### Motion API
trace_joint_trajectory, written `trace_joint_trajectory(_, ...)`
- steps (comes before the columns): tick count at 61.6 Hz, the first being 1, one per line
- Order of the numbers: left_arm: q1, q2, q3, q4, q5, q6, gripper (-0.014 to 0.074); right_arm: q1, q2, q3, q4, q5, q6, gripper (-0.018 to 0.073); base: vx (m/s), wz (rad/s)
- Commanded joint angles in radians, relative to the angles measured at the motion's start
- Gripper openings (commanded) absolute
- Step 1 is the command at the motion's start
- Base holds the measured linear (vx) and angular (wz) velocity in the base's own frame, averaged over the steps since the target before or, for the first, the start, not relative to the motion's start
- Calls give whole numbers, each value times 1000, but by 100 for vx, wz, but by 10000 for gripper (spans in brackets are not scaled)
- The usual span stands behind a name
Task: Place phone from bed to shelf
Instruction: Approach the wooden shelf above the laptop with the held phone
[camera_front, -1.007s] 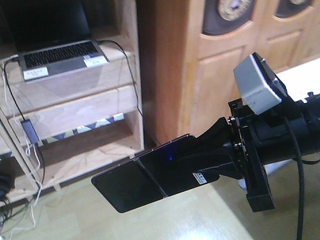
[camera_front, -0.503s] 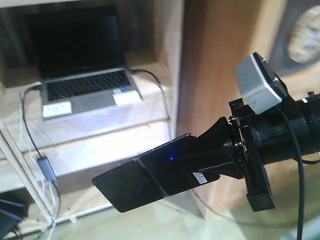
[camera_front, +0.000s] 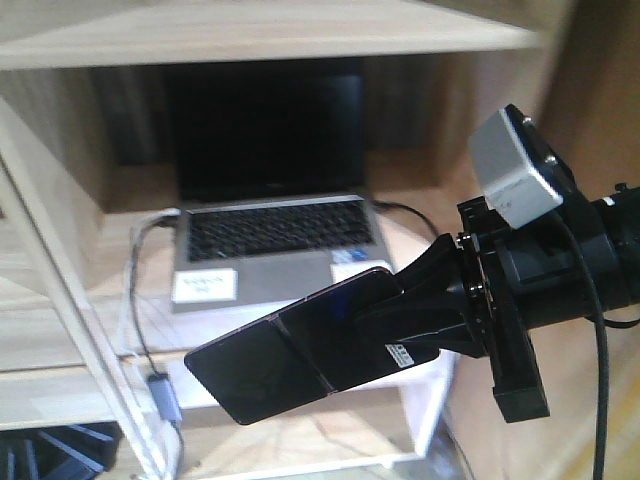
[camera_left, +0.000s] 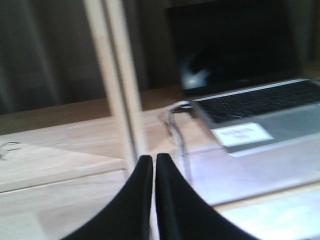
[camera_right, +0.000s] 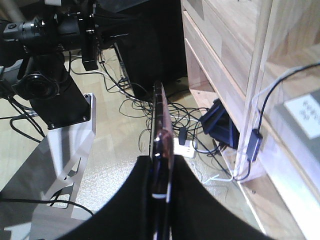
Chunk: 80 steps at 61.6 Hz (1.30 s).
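The phone (camera_front: 290, 358), a glossy black slab with a rose-gold edge and a thin line across its face, hangs in the air in front of the shelf (camera_front: 250, 40). My right gripper (camera_front: 375, 320) is shut on its right end. In the right wrist view the phone (camera_right: 161, 117) shows edge-on between the black fingers (camera_right: 135, 200), above the floor beside the shelf (camera_right: 225, 60). My left gripper (camera_left: 154, 159) is shut with nothing in it, facing the shelf's pale board (camera_left: 60, 155). The bed is out of view.
An open silver laptop (camera_front: 270, 235) with a black screen sits on the shelf board, a cable (camera_front: 150, 340) trailing from its left side. A slanted pale post (camera_front: 75, 300) stands left of it. Tangled cables (camera_right: 195, 132) and a robot base (camera_right: 55, 95) lie on the floor.
The view has swung left and closer to the shelf, so the laptop now sits behind the phone. The wooden door is out of view. The right gripper's hold on the phone is unchanged.
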Motion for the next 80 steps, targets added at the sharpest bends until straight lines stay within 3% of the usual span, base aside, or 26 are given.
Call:
trace_joint_trajectory(1,1,-4,-23,-9,-72,-6,1,-2,-24,-25,87,65,3,-2,27,36)
trace_joint_trajectory(80,1,-4,-23,-9,-72,-6,1,-2,-24,-25,87,65,3,-2,14,9)
